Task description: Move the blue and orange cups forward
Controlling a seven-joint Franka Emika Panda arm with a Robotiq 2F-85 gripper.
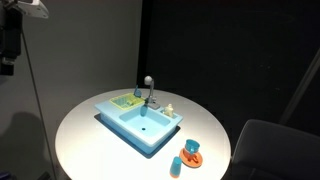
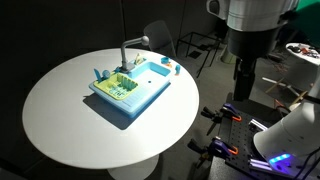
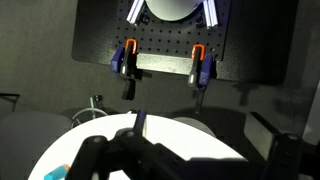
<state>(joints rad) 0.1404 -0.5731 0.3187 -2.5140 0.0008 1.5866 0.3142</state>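
Gripper (image 2: 243,92) up beside the table (image 1: 80,135), well apart from everything on it; wide open. Two blue (image 1: 176,165) and orange cups (image 1: 192,155) near the table edge, close together, just off a corner of the toy sink (image 1: 140,125). Not yet begun, by the look of it. Take one cup at a time, probably the outer one first. Come straight down, opened wide, and avoid clipping the neighbour or the sink.

We see a round white table (image 1: 80,135) filling the lower centre of both exterior views. A light blue toy sink (image 1: 140,125) sits at its middle. Two small blue and orange cups (image 1: 192,150) stand near the table's lower right edge.
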